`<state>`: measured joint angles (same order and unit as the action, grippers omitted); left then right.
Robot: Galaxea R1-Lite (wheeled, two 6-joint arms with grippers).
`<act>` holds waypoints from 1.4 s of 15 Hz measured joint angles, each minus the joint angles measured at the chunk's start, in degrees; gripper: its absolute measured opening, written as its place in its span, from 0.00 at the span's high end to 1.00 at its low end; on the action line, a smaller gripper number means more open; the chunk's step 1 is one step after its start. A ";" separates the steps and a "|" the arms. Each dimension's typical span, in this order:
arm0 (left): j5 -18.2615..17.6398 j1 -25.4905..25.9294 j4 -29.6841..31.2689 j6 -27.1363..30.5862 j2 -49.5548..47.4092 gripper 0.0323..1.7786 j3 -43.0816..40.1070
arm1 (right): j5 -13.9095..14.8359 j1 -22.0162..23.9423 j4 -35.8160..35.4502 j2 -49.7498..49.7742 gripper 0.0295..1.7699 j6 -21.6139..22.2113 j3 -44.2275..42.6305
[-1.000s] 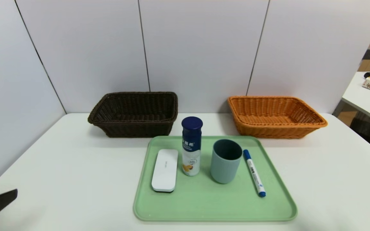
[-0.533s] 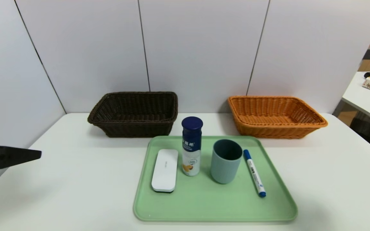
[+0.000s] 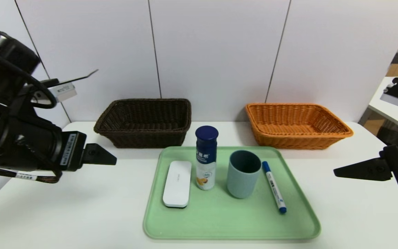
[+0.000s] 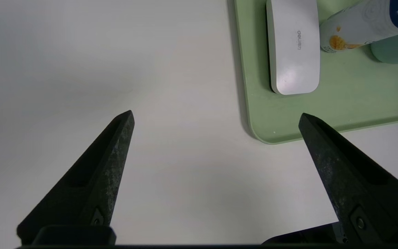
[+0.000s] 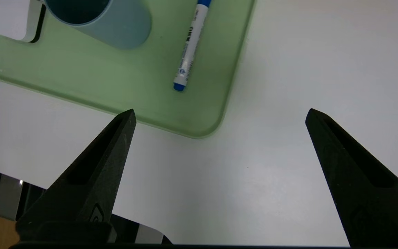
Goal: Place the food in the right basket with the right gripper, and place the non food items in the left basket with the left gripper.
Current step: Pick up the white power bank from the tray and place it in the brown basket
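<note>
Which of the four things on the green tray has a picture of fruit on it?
The bottle with the dark blue cap, standing between the white case and the cup.

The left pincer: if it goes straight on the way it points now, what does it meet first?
Probably the bare white table, beside the green tray. The open left pincer aims there; the white case lies further off.

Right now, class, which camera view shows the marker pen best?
The head view: the whole marker pen lies unobstructed on the green tray. The right wrist view cuts off its capped end; the left wrist view misses it.
</note>
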<state>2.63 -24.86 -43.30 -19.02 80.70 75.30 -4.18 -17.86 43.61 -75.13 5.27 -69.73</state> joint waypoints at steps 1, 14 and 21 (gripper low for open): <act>0.39 -1.73 0.02 -1.57 1.38 0.05 0.06 | 0.09 -1.23 0.05 -0.78 0.04 0.68 -0.30; 7.39 -15.35 6.62 -9.37 17.34 0.05 2.67 | 0.27 -3.02 -0.44 -4.00 0.04 4.73 1.29; 7.67 -17.04 6.51 -14.32 24.92 0.05 7.47 | 0.33 -2.43 -0.48 -3.54 0.04 4.92 2.29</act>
<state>10.30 -41.90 -36.79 -33.34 105.62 82.77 -3.85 -20.29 43.13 -78.67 10.19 -67.44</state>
